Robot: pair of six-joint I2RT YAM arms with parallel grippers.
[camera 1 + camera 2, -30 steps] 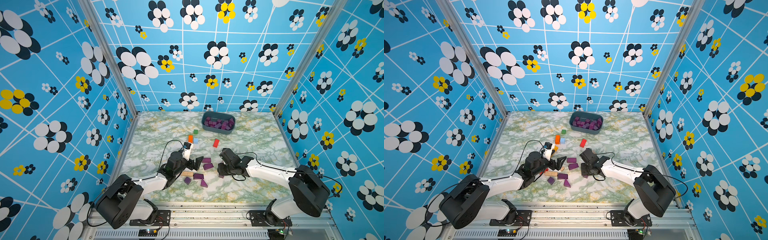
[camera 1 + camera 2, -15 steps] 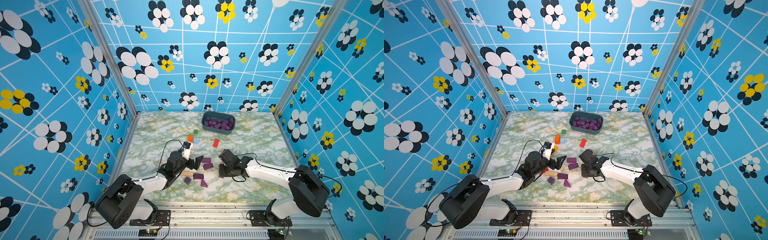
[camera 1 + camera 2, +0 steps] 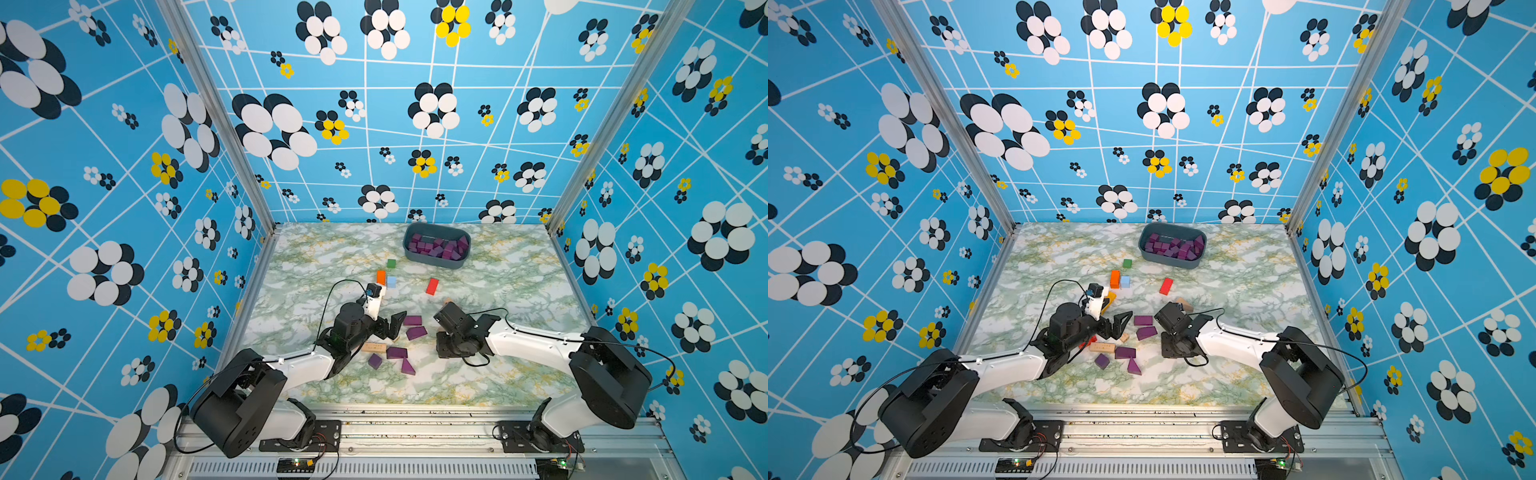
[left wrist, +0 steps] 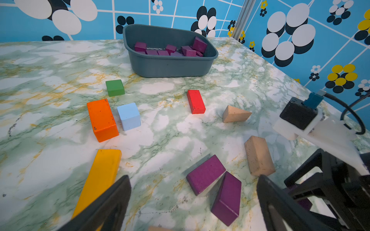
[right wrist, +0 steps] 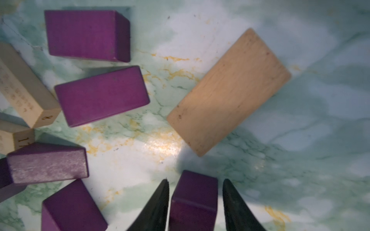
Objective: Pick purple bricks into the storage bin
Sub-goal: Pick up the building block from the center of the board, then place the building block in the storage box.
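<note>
Left gripper (image 3: 392, 326) hangs wide open and empty, low over the marbled table (image 3: 503, 291). It is well apart from the storage bin (image 3: 435, 263), on the bin's robot side. Between it and the bin sit a green cube (image 3: 390, 262), an orange block (image 3: 380, 277) and a light-blue cube (image 3: 391, 281). A red block (image 3: 432, 286) lies further right.

Just right of the open fingers (image 4: 112, 200) two purple bars lie side by side. The upper bar (image 3: 412, 320), closer to the bin, has its long axis across the table, parallel to the bin's long side. The lower bar (image 3: 417, 333) is skewed a little, its right end swung toward the bin. In the left wrist view they meet at one corner in a V.

Farther from the bin lie a tan bar (image 3: 374, 347) and a third purple bar (image 3: 397, 352), also set across the table. A purple cube (image 3: 375, 360) sits diagonal to the bin's sides, and a purple wedge (image 3: 407, 367) has its long axis pointing roughly toward the bin.

Right gripper (image 5: 195, 181) points down at the table, its jaws narrowly parted on either side of one purple brick (image 5: 194, 200). One finger is close against it and a sliver of table shows beside the other, so I cannot tell whether it is clamped. The picture's edge cuts the brick off, so its long axis is unclear. A tan block (image 5: 228, 92) lies flat just beyond.

The bin stands near the back wall, long axis across the table, holding a jumble of purple bricks (image 3: 436, 248).
</note>
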